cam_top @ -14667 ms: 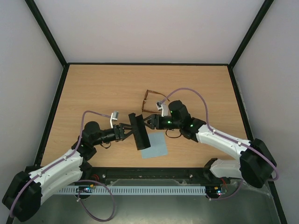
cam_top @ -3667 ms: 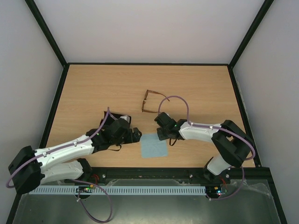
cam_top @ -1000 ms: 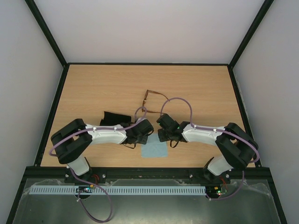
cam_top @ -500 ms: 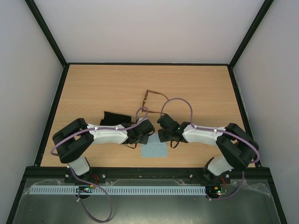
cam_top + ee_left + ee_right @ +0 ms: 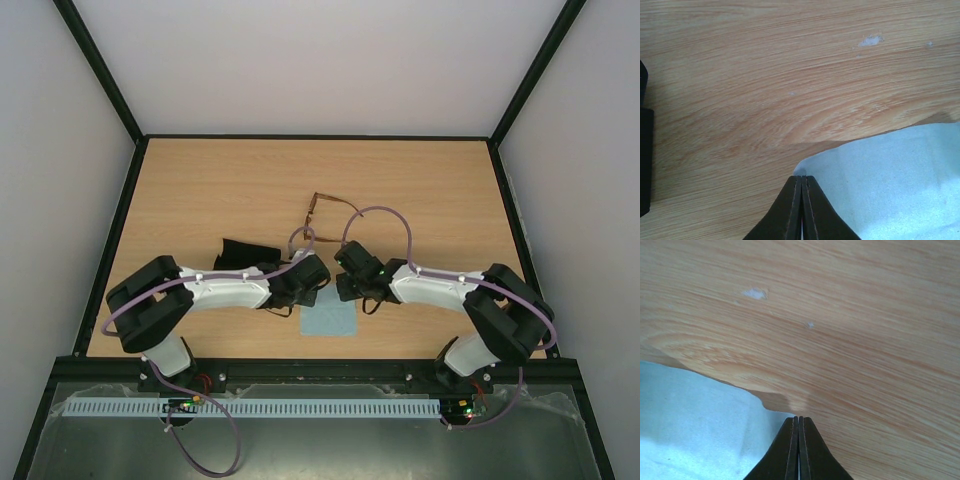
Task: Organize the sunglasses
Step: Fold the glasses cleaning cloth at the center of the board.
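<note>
The sunglasses point(image 5: 316, 200), thin brown frame, lie on the table beyond both grippers, partly crossed by the arms' cables. The light blue-grey cloth point(image 5: 330, 322) lies flat near the front edge. My left gripper point(image 5: 318, 297) is shut on the cloth's far left corner, and in the left wrist view the cloth point(image 5: 890, 180) runs right up into the closed left gripper point(image 5: 802, 178). My right gripper point(image 5: 344, 293) is shut on the far right corner. There the cloth point(image 5: 690, 425) lifts slightly off the wood at the right gripper point(image 5: 798, 419).
A black oblong case point(image 5: 245, 253) lies left of the left gripper, behind that arm's forearm. A black shape point(image 5: 643, 150) shows at the left edge of the left wrist view. Black rails border the wooden table point(image 5: 200, 190).
The left gripper's jaws have shut on the cloth corner. Both arms have barely shifted, and the sunglasses and case lie where they were.
</note>
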